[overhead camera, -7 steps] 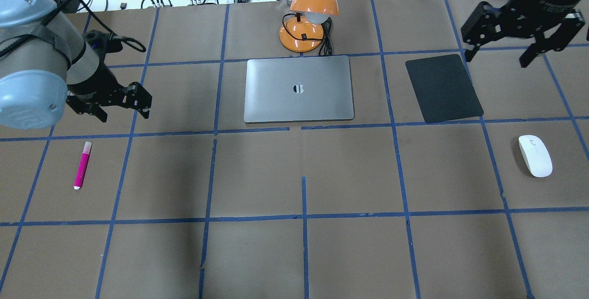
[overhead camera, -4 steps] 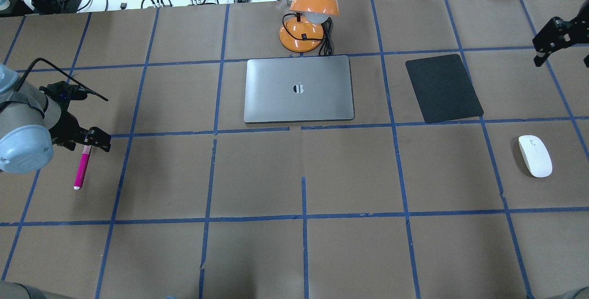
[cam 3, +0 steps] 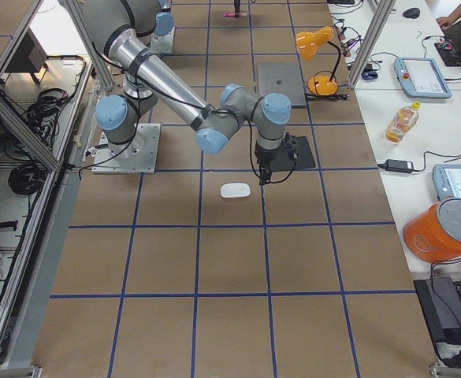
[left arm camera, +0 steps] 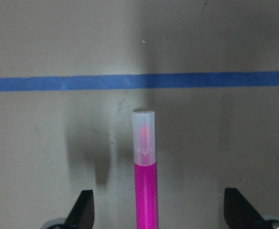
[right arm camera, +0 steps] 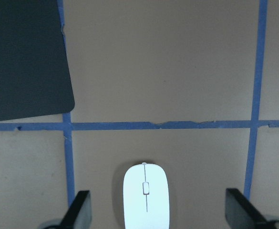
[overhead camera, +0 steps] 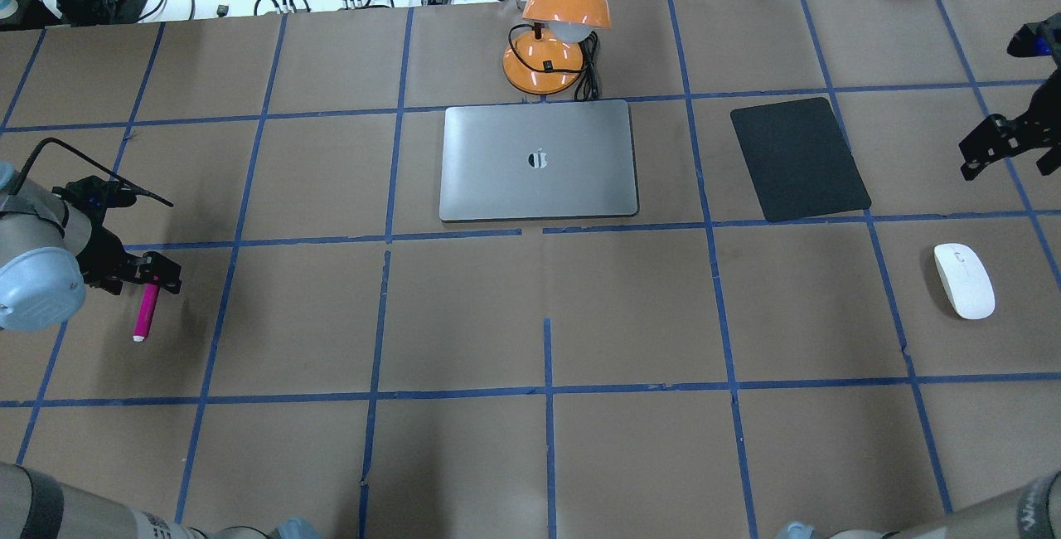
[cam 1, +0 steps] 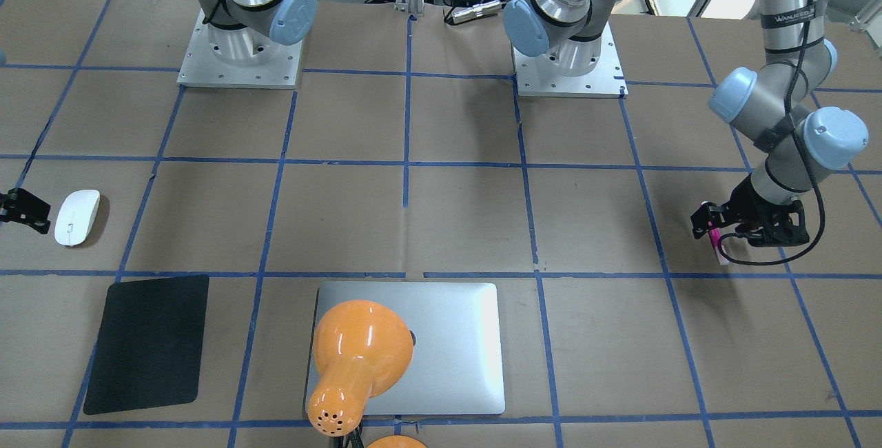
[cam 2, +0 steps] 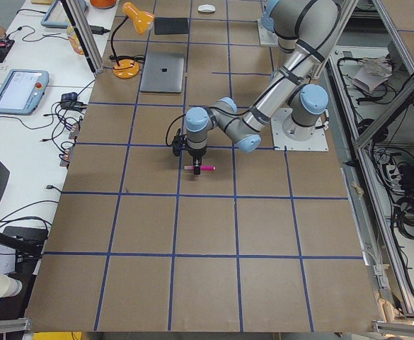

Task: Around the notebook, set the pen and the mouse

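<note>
Lying flat on the brown-papered bench [overhead camera: 630,315], the pen [overhead camera: 147,311] sits at the far left of the overhead frame. The left pincer [left arm camera: 158,200] is released, with its fingers spread on either side of the barrel and not touching it. The pen's pale cap juts ahead toward a blue tape line. The mouse [overhead camera: 964,280] rests at middle right, below and right of a black mat [overhead camera: 798,159]. The right pincer [right arm camera: 157,200], also released, hangs near the mouse without contact. The notebook [overhead camera: 539,162] lies closed at upper centre, well apart from both, with an orange lamp [overhead camera: 554,41] just above it in the frame.
</note>
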You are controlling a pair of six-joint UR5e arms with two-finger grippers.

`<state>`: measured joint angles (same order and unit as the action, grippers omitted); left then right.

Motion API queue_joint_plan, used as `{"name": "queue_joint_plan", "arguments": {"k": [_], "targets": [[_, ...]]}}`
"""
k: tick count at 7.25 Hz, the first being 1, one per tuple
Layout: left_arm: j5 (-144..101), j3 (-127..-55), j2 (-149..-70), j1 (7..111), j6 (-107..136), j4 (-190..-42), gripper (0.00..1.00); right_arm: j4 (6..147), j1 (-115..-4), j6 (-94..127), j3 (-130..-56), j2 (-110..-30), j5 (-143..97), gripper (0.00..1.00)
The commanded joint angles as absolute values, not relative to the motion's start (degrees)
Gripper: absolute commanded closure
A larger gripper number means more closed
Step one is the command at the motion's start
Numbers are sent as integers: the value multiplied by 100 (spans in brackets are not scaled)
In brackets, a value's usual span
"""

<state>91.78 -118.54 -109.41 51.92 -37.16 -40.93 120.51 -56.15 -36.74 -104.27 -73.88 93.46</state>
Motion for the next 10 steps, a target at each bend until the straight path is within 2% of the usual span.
{"name": "queue_joint_plan", "arguments": {"k": [1,2,3,5,6,8,10], "targets": [[9158,-11874,-10986,5159,-3683,-4078,80,12331,-5555,-3780,-10845,-7200,9325,0],[9167,-11891,-10995,5150,-3665,-4078,97,12331,-5555,-3788,-10854,-7076,9369,0],[9167,-11892,-10986,5150,-3665,-4087,100,12331,-5555,-3779,-10854,-6997,9413,0],[9158,-11848,-10768,5255,-3117,-4261,100,12340,-5555,-3823,-10898,-6874,9431,0],[9080,-11769,-10575,5560,-1841,-4793,100,12331,-5555,-3832,-10907,-6847,9596,0],[8974,-11384,-10223,6683,784,-5762,100,12322,-5546,-3823,-10916,-6751,9650,0],[8833,-11312,-10063,8036,3695,-5924,100,12330,-5528,-3788,-11038,-6732,9824,0]]}}
